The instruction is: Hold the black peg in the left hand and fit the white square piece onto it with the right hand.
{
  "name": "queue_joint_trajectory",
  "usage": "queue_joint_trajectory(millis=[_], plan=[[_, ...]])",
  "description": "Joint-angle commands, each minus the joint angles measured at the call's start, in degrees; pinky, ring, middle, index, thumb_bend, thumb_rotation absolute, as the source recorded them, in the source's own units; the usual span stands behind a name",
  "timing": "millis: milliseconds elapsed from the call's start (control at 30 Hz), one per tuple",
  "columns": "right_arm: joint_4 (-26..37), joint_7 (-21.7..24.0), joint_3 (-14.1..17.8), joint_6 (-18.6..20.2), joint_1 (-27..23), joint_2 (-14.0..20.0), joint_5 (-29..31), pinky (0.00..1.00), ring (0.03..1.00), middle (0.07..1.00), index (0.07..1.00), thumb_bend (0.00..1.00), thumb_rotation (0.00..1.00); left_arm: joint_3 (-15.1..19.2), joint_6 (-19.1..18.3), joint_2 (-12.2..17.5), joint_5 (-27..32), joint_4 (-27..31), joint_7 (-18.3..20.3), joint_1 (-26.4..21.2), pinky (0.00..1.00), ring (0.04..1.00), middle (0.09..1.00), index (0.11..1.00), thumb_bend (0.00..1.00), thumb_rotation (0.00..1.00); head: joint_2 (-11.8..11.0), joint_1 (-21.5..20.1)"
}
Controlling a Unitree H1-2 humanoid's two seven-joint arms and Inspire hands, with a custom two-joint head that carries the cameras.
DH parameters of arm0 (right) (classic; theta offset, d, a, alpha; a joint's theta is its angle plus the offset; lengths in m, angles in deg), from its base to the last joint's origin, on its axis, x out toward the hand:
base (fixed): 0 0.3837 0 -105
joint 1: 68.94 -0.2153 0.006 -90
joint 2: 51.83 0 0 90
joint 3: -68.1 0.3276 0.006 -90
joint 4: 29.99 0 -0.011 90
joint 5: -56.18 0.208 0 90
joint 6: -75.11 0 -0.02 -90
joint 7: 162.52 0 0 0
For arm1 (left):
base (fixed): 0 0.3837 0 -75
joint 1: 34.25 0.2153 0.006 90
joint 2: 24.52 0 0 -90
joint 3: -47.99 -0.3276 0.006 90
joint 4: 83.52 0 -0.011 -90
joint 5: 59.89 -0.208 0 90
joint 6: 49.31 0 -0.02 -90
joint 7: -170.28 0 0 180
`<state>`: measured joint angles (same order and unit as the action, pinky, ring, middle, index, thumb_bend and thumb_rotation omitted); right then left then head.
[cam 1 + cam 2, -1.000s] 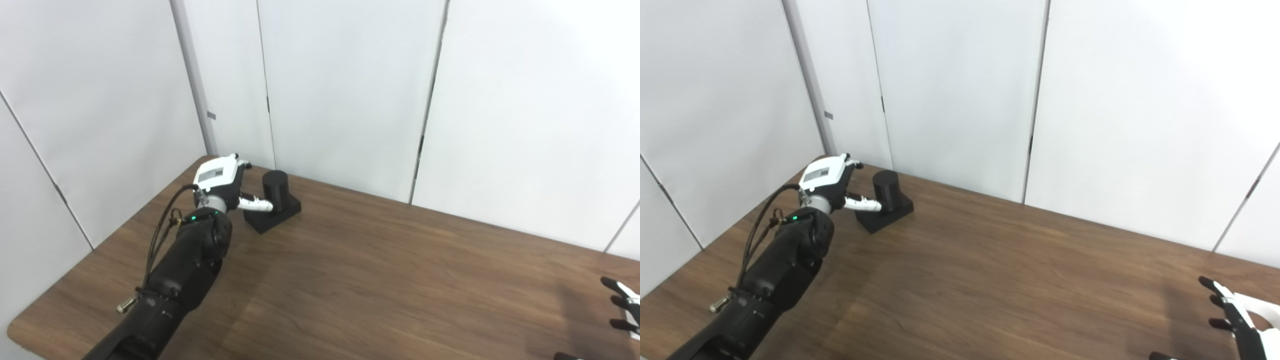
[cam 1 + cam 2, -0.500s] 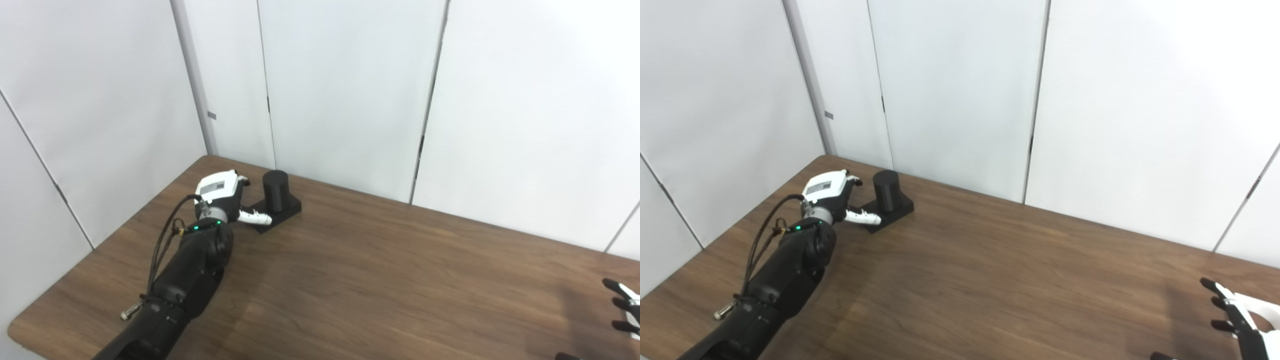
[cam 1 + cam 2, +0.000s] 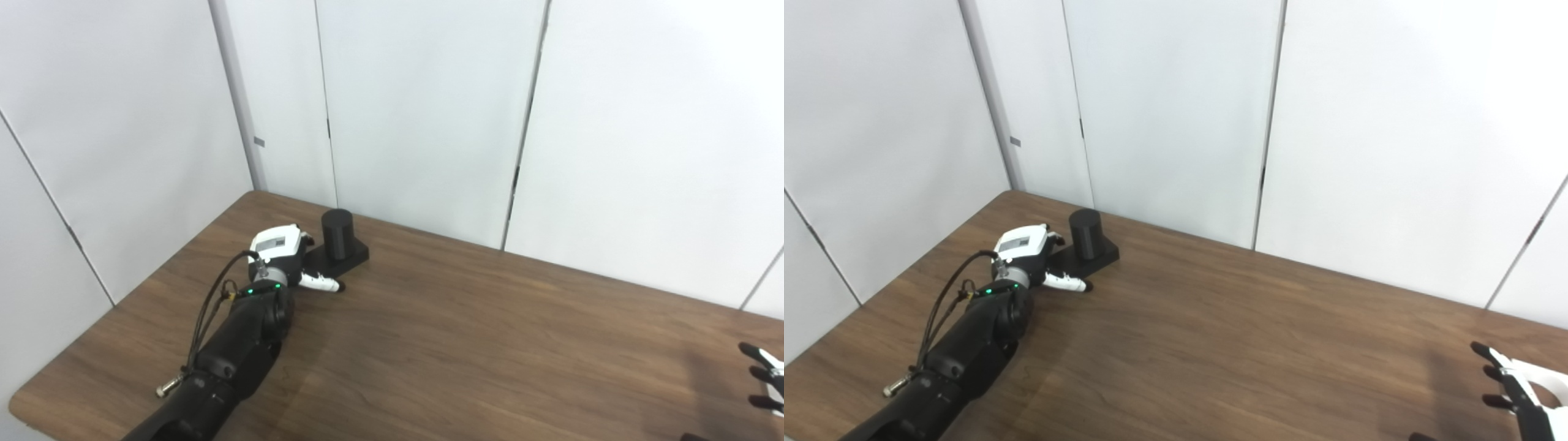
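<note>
The black peg (image 3: pixel 337 231) is a short upright cylinder on a flat black square base, standing at the table's far left. My left hand (image 3: pixel 283 257) is low at the base's near-left corner, thumb stretched out toward the right in front of the base; its fingers are hidden behind the palm, so I cannot tell whether it grips. It also shows in the right eye view (image 3: pixel 1028 256). My right hand (image 3: pixel 1516 392) is at the bottom right corner, fingers spread and empty. The white square piece is partly in view by my right hand.
The wooden table (image 3: pixel 465 343) spans the picture. White wall panels stand close behind its far edge and along the left side.
My left hand has come down from beside the peg's cylinder and moved toward me, to the near-left corner of the base. The peg and the right hand have not moved.
</note>
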<state>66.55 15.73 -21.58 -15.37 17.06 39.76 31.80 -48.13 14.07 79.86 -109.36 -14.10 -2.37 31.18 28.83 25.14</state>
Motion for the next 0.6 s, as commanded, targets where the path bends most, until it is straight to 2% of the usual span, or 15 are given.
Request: queue_joint_trajectory(millis=[0, 300, 433, 500, 567], plan=[[2.5, -0.3, 0.5, -0.8, -1.1, 0.6, 0.1, 0.69, 0.854, 0.909, 0.867, 0.76, 0.21, 0.2, -0.1, 2.0, -0.2, 0.4, -1.8, -2.1, 0.99, 1.000, 1.000, 0.846, 1.00, 0.50, 0.1, -0.1], [3.1, -0.2, 0.6, -0.2, -0.9, 0.4, -0.1, 0.71, 0.858, 0.908, 0.864, 0.75, 0.23, -0.6, 0.0, 2.6, 1.0, -1.2, -2.3, -2.6, 1.00, 1.000, 1.000, 0.832, 1.00, 0.50, 0.4, -0.4], [3.5, -0.1, 0.6, 0.1, -0.7, 0.4, -0.2, 0.70, 0.858, 0.912, 0.865, 0.75, 0.23, -0.7, 0.3, 2.9, 1.7, -1.7, -2.7, -2.7, 1.00, 1.000, 1.000, 0.779, 1.00, 0.49, 0.5, -0.7], [3.7, -0.1, 0.7, 0.2, -0.6, 0.4, -0.2, 0.70, 0.856, 0.912, 0.867, 0.74, 0.23, -0.8, 0.7, 3.2, 2.2, -2.1, -2.6, -2.6, 1.00, 1.000, 0.998, 0.735, 0.97, 0.47, 0.6, -0.7], [3.9, -0.1, 0.8, 0.1, -0.5, 0.5, 0.1, 0.70, 0.853, 0.910, 0.865, 0.74, 0.22, -1.1, 1.2, 3.6, 2.8, -2.3, -2.4, -2.5, 1.00, 1.000, 0.972, 0.684, 0.88, 0.42, 0.7, -0.7]])
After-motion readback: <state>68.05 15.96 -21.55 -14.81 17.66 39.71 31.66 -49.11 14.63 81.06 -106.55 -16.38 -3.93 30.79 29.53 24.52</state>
